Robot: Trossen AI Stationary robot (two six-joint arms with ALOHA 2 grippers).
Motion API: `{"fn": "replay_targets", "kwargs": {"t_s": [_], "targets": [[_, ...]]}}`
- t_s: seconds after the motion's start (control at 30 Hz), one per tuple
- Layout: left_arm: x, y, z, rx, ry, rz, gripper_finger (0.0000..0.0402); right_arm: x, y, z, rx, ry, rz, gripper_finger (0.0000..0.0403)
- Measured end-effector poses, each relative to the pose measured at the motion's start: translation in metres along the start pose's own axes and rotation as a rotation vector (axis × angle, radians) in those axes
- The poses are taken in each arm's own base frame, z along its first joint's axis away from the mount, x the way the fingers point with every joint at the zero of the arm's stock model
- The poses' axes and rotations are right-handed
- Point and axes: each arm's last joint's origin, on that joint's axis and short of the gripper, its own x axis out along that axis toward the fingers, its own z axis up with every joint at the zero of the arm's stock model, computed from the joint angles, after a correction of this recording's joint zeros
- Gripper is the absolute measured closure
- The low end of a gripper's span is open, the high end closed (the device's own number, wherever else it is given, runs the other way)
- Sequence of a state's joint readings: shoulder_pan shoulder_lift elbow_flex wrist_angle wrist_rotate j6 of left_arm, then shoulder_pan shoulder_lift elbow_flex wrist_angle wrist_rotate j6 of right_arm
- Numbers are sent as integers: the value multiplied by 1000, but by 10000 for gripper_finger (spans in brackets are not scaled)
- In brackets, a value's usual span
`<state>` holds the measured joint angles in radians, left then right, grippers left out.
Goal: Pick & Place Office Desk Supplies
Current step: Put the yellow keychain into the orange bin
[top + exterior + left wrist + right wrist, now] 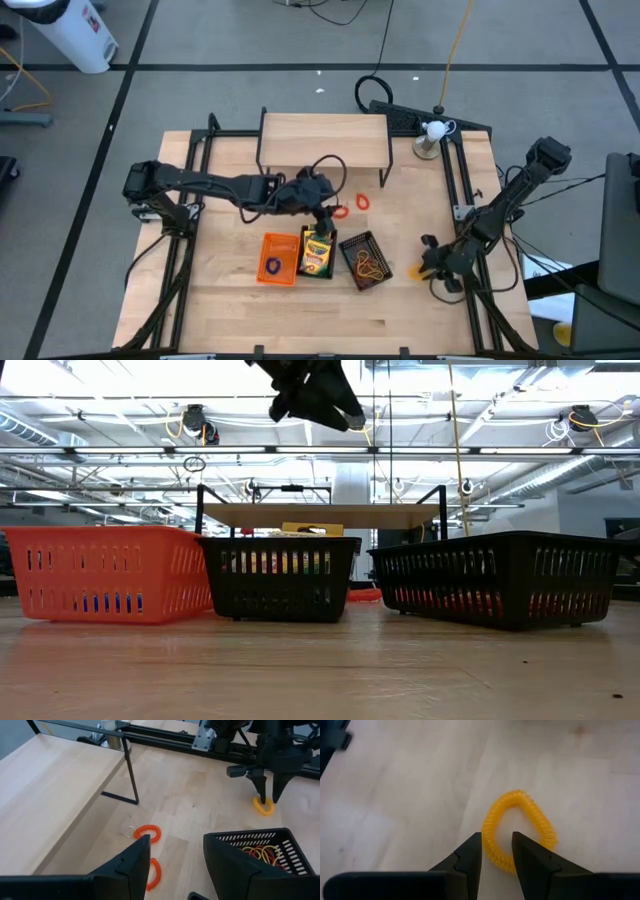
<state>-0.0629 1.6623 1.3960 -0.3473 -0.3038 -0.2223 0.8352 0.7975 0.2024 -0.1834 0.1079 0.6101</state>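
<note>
Yellow loop (pixel 520 827) is lying on the bare table near the right edge, well apart from the trays; right gripper (pixel 497 851) is set down over it, one finger inside the loop and one outside, fingers partly apart astride the coil, not yet seen pinched or lifted; the same is seen from afar in the left wrist view, loop (pixel 263 806) under the right gripper (pixel 268 795)

Sorted so far: crayon box (pixel 317 252) in the middle black tray (pixel 326 275); purple loop (pixel 272 266) in the orange tray (pixel 277 278); a tangle of yellow and red bands (pixel 368 264) in the right black tray (pixel 382 280)

Left to do, as judged: yellow loop and two orange loops (pixel 362 200) (pixel 340 211) lying loose on the table behind the trays

Left gripper (pixel 322 214) is held above the middle tray, fingers (pixel 131 861) wide apart with nothing between them

View differences: tray contents are given by the high view, those of the right black tray also by the left wrist view; in the low view only tray walls are shown, orange tray (pixel 105 572) at left, blue showing through its slots; finger-in-loop placement is shown only by the right wrist view; coiled form of the orange loops (pixel 148 832) is shown only by the left wrist view
</note>
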Motion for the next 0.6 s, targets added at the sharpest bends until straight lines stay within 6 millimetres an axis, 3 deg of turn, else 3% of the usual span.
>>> {"fn": "replay_targets", "kwargs": {"t_s": [0.3,0.6], "targets": [[-3,-9,-2,12,1,-21,217,0,2,-2,-86,58,88,303],[-5,-15,-3,0,1,-34,217,9,0,-6,-159,120,16,311]]}}
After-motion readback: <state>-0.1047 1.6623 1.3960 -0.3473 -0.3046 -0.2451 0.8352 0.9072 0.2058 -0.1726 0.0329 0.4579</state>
